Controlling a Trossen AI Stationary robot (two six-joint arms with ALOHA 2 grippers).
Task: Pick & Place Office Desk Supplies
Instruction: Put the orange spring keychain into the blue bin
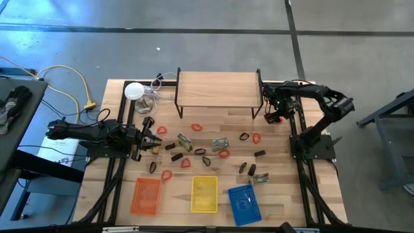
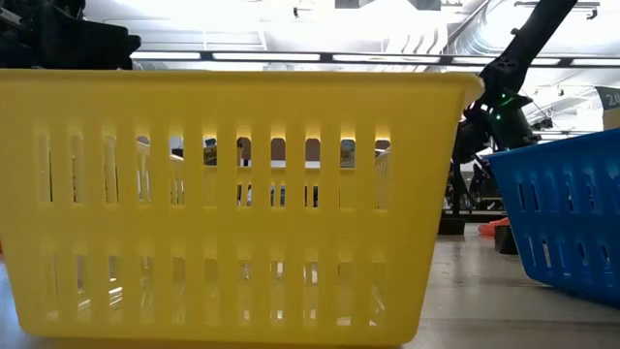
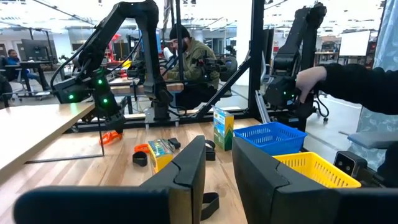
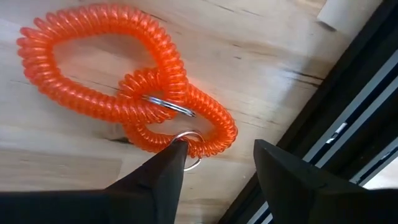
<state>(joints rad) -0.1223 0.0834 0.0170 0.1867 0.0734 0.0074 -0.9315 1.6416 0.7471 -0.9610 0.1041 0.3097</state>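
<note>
I am seeing an orange coiled loop (image 4: 124, 93) with silver rings filling the right wrist view, lying flat on the wood just ahead of the right gripper (image 4: 214, 168); its fingers are standing apart, one tip touching a ring, gripping nothing. In the high view this gripper (image 1: 277, 115) is hovering at the upper right, beside the wooden shelf (image 1: 217, 89). More red loops (image 1: 196, 127) and black clips (image 1: 175, 156) are lying scattered mid-table. The left gripper (image 1: 155, 141) is pointing inward at centre left, fingers parted, empty. Orange basket (image 1: 146, 195), yellow basket (image 1: 204, 193) and blue basket (image 1: 244, 203) are lining the bottom edge.
</note>
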